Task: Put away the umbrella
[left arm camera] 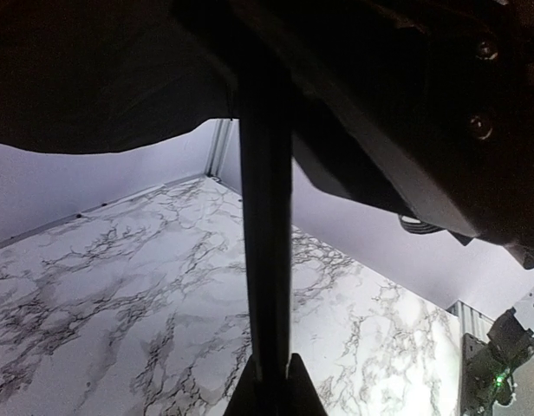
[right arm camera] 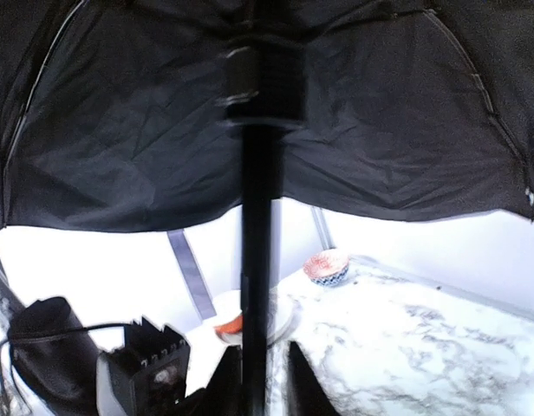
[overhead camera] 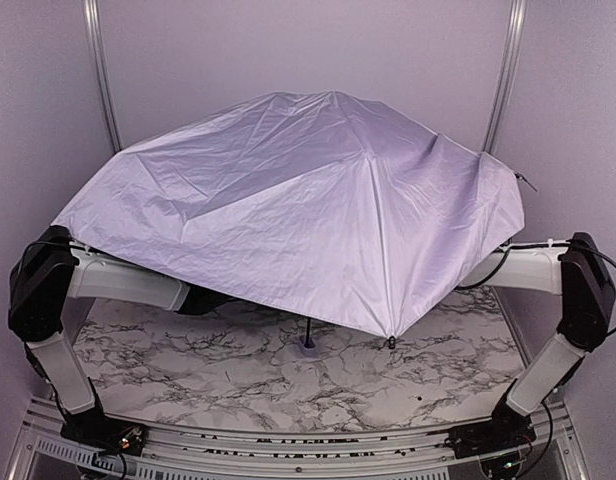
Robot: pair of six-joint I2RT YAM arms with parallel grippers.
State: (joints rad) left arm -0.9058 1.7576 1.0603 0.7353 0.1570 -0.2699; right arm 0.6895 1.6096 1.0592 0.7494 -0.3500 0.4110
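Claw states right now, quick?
Left claw: closed on the umbrella shaft.
Right claw: around the shaft; whether it grips cannot be told.

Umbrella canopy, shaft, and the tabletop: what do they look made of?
Canopy: thin synthetic fabric, likely polyester or nylon; pale lavender with a slight sheen, creased, black underside.
Shaft: probably metal, matte black; straight and rigid.
Tabletop: marble-look, white with grey veins; could be stone or a printed laminate, can't tell which.
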